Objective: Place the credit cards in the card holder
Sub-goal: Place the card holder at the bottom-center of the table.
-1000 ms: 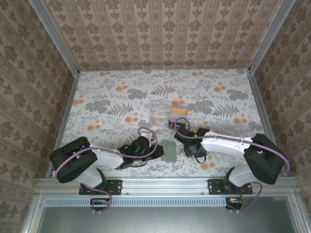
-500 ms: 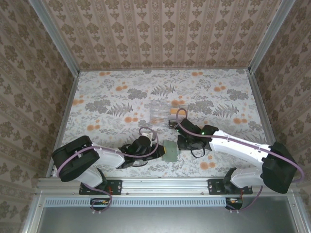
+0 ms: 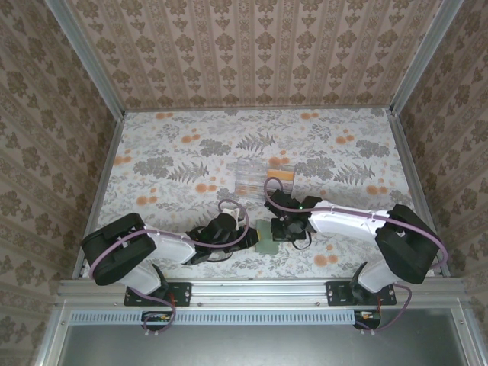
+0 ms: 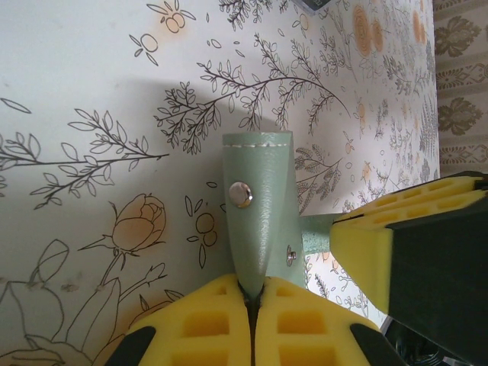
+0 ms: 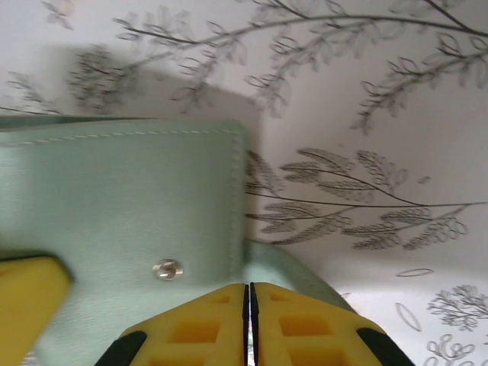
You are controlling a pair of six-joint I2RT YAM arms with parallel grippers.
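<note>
Floral tabletop point(image 3: 168, 152), clear box point(image 3: 248, 177) by orange cards point(image 3: 280, 174), left tool point(image 4: 252, 305) and right tool point(image 5: 248, 305) closed on card holder point(image 4: 259, 206)

Both arms low, bent inward; L hand point(image 4: 252, 296) & R hand point(image 5: 249, 296) pinched shut.

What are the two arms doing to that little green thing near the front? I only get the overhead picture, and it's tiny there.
Observer: The left wrist camera shows the left gripper shut on the card holder, pinching the narrow end of a green flap.
Operator: And the other arm?
Observer: Its own camera shows the right gripper with its yellow pads pressed together, apparently on another edge of the holder.
Operator: Any fastening on it?
Observer: Yes, close up there is a small silver snap on the flap.
</note>
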